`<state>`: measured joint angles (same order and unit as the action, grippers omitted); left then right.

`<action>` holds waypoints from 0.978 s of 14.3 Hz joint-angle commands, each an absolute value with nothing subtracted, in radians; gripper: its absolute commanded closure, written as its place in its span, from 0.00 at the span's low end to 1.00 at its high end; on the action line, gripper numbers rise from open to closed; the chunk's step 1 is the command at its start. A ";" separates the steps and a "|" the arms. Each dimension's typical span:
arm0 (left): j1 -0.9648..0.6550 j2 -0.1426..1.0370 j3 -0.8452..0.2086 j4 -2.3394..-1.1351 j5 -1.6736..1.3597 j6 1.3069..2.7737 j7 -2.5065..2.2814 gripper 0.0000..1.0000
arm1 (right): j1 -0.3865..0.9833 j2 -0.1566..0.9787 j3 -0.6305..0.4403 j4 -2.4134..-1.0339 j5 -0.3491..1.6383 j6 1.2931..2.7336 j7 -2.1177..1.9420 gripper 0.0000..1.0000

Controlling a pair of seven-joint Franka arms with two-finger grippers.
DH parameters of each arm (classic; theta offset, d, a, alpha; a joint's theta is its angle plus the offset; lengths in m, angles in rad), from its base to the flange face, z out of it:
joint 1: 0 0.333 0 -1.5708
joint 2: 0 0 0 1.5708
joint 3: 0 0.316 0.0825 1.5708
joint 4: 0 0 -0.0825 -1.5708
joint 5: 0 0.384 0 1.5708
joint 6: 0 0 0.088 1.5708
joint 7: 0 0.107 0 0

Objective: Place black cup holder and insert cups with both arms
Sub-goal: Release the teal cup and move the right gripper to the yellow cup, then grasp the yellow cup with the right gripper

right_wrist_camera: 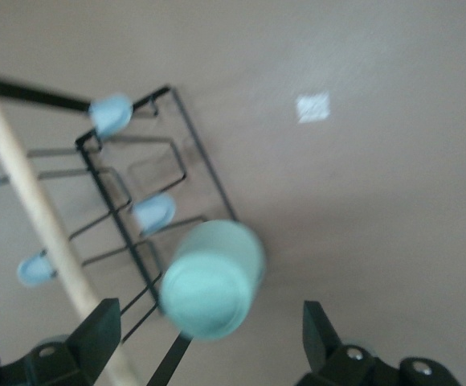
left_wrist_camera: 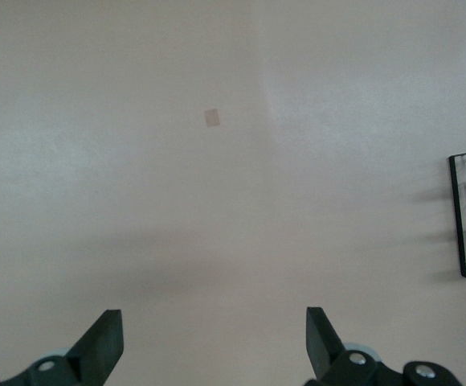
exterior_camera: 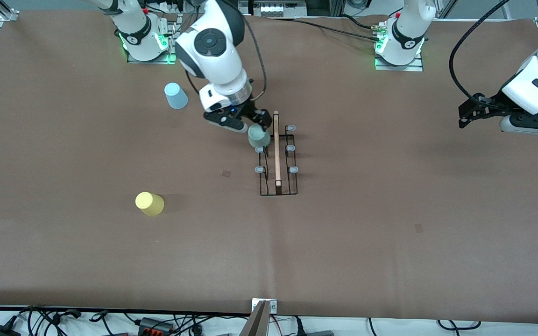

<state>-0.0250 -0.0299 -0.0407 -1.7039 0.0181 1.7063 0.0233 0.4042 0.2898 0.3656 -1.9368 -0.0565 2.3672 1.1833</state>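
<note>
The black cup holder (exterior_camera: 292, 190) stands mid-table, its wooden rod (exterior_camera: 277, 149) on top. The pale green cup (exterior_camera: 258, 137) sits bottom-up and tilted over the rack's farthest peg on the side toward the right arm's end. My right gripper (exterior_camera: 256, 122) hovers just above this cup, open, its fingers apart from it. In the right wrist view the cup (right_wrist_camera: 213, 281) lies between the spread fingers of the gripper (right_wrist_camera: 210, 310), beside the rod (right_wrist_camera: 24, 193). The light blue cup (exterior_camera: 175, 95) and the yellow cup (exterior_camera: 149, 203) stand upside down on the table. My left gripper (exterior_camera: 464, 116) waits open and empty.
Five grey-tipped pegs (exterior_camera: 290, 148) of the rack stand bare. A corner of the rack (left_wrist_camera: 458, 217) shows in the left wrist view, away from the open left gripper (left_wrist_camera: 214, 318). A small square mark (exterior_camera: 226, 173) lies on the brown table cover.
</note>
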 commanded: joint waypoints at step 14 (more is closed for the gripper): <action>-0.023 -0.028 -0.043 -1.681 0.017 1.680 0.015 0.00 | -0.051 0.463 0.304 -1.891 -0.339 2.377 0.311 0.00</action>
